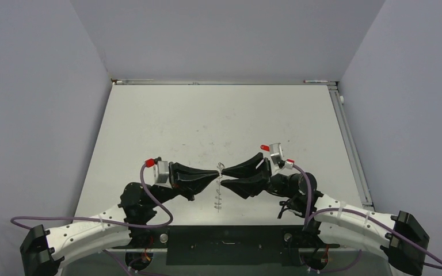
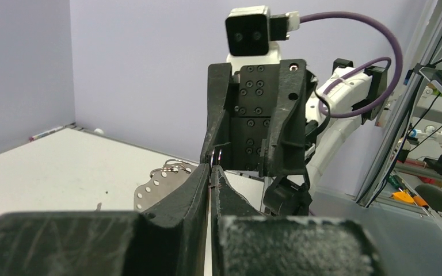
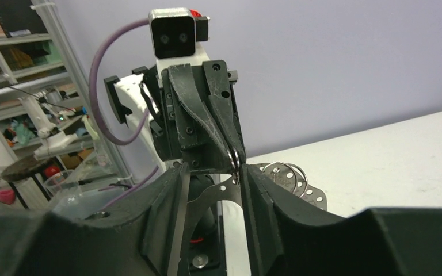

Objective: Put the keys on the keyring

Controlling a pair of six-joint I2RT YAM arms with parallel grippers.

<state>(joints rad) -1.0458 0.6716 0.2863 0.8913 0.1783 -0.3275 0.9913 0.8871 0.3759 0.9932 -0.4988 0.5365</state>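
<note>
The keyring shows as a thin silvery perforated metal band (image 3: 221,192) with small split rings (image 3: 288,175) on it. My left gripper (image 1: 216,175) is shut on one small loop of it (image 3: 236,158) and holds it above the table, the band hanging below (image 1: 218,198). My right gripper (image 1: 223,177) is open, tip to tip with the left. Its fingers straddle the band in the right wrist view, and the right-hand finger (image 3: 253,190) is at the held loop. The band also shows in the left wrist view (image 2: 158,184). No red-headed key is in view.
Both arms meet over the near middle of the white table (image 1: 218,121). The table's near edge with the arm bases (image 1: 224,244) lies just below them. Grey walls close the left, back and right sides. A metal rail (image 1: 351,144) runs along the right edge.
</note>
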